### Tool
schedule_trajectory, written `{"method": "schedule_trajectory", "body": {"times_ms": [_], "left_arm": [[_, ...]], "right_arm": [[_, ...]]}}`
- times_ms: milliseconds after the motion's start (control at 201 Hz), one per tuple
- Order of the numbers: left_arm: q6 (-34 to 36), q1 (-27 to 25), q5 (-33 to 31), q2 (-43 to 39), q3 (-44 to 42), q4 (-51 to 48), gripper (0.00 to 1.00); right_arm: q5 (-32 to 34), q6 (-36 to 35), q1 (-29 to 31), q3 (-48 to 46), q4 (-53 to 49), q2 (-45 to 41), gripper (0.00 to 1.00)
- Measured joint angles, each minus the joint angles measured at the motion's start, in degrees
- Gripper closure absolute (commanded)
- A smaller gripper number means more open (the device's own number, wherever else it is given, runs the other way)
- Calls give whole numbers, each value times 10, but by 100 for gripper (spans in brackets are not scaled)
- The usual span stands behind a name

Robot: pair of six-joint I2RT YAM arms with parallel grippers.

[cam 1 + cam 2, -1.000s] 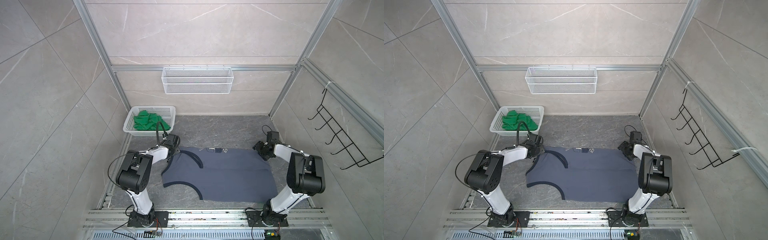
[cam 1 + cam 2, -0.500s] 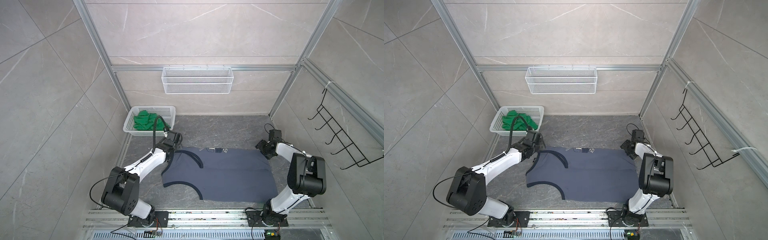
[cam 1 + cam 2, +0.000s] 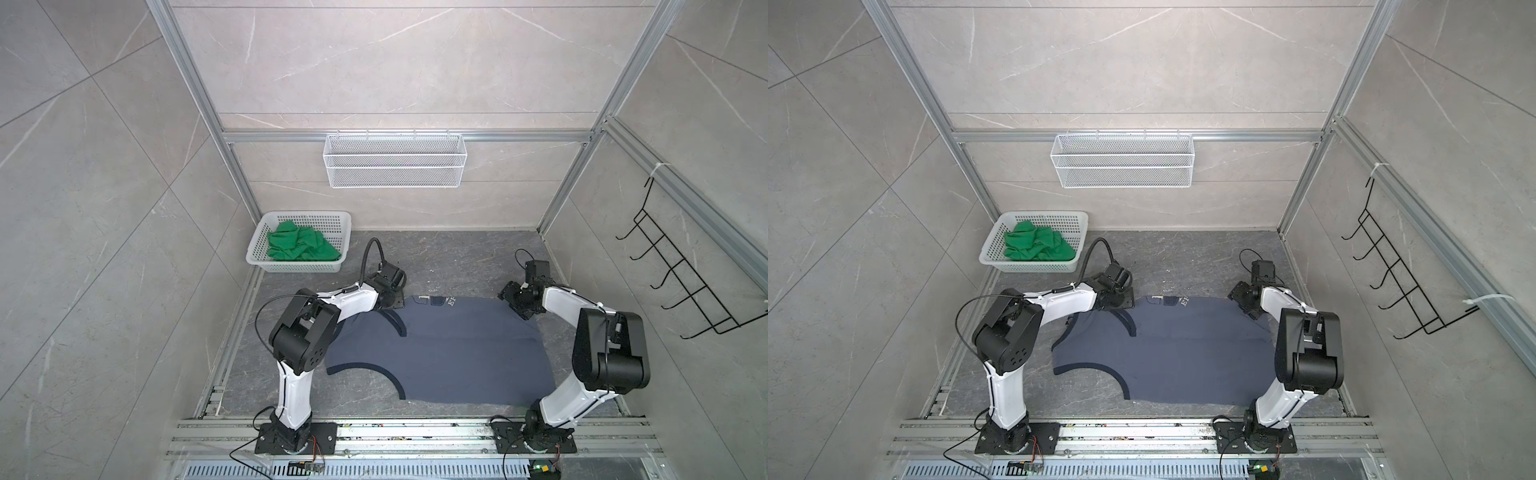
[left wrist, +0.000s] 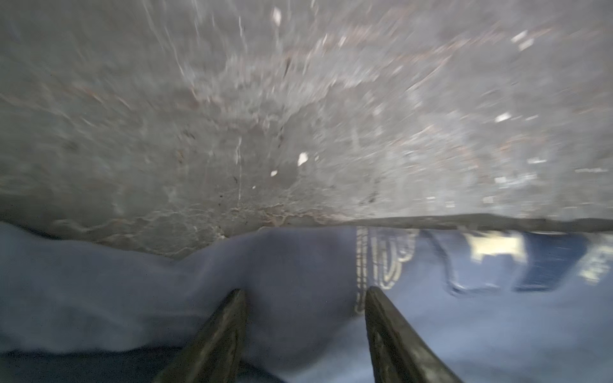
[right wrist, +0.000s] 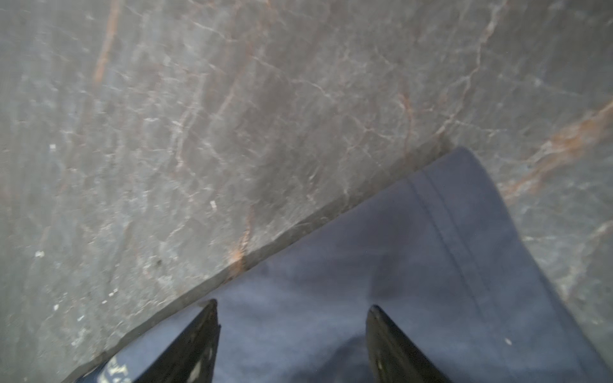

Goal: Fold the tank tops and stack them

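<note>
Since a second ago my left pincer (image 3: 394, 300) has sprung apart and slid inward along the far edge of the blue top (image 3: 449, 353).
Both pincers stand spread, pinching nothing: left at the shoulder end, my right pincer (image 3: 513, 301) at the hem corner. It lies on the counter (image 3: 457, 257), long axis left to right, its body stretching from both tips toward my bases; I judge the next fold draws that far edge nearer. The green top (image 3: 299, 247) sits in the basket (image 3: 257, 259), nearer my left arm.
</note>
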Motion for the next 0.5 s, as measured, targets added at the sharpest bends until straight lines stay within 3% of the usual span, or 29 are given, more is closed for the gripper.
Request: {"method": "schedule_trajectory", "body": {"times_ms": [503], "left_arm": [[0, 34, 8, 42, 41, 48, 37]], "right_arm": [[8, 11, -28, 135, -12, 122, 29]]}}
